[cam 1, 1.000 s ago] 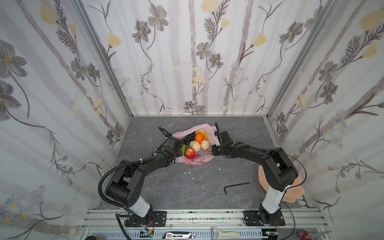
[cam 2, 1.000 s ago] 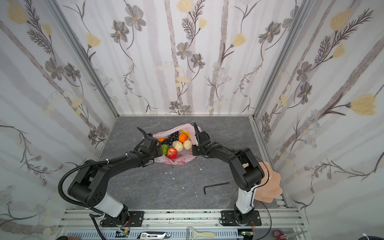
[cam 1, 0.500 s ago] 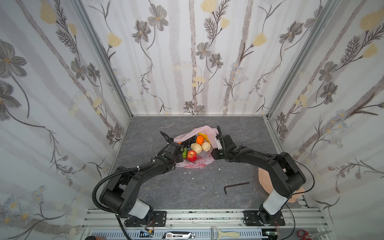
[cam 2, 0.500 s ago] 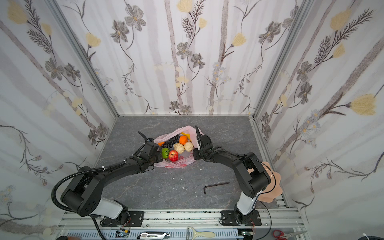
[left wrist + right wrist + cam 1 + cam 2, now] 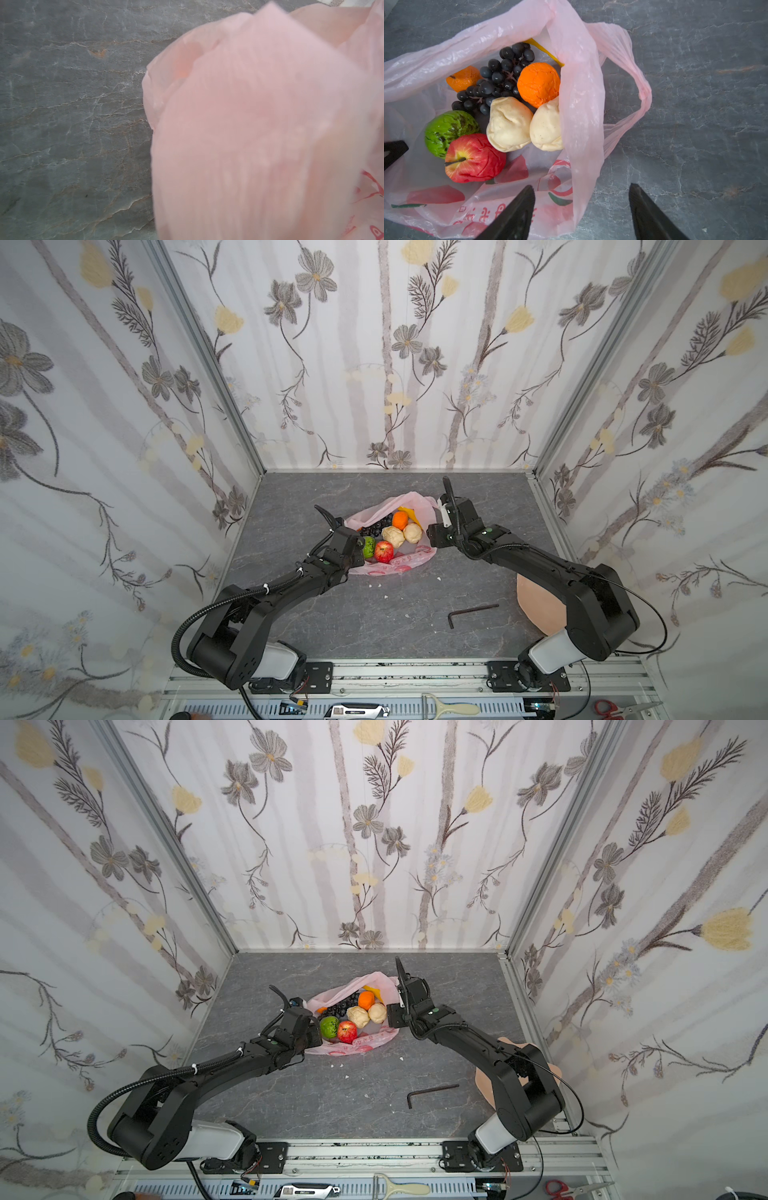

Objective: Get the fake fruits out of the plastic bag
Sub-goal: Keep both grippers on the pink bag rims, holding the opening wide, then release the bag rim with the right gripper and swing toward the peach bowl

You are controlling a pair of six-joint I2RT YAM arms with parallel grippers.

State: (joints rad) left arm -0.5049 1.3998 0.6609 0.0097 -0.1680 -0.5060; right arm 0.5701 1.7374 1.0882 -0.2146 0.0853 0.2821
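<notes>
Eight fruits sit in the bag, none of them out yet: apple, green fruit, two pears, two oranges, grapes and a sliver of banana. The bag lies mid-table between the two claws, with its mouth gaping upward and away from the robot and its printed bottom toward the robot. The left claw is closed at the bag's left rim. Its wrist view is filled with pink film right up at the lens, so it probably pinches that rim, though its fingers are hidden. The right claw stands open and empty at the bag's right side. One of its fingers is over the printed wall and the other over bare table, and the bag's side edge runs between them. What the next move turns on is that the pile lies ahead of this claw and to its inner side, with the bag's raised right wall between the claw and the nearer pear. That pear and the orange touching it are closest to the right arm. The apple and green fruit lie nearer the left arm, which looks occupied. The pear's longer side runs roughly along the claw's reach, so the jaws would likely close across its narrow width. The reach probably has to come over the wall from above.
</notes>
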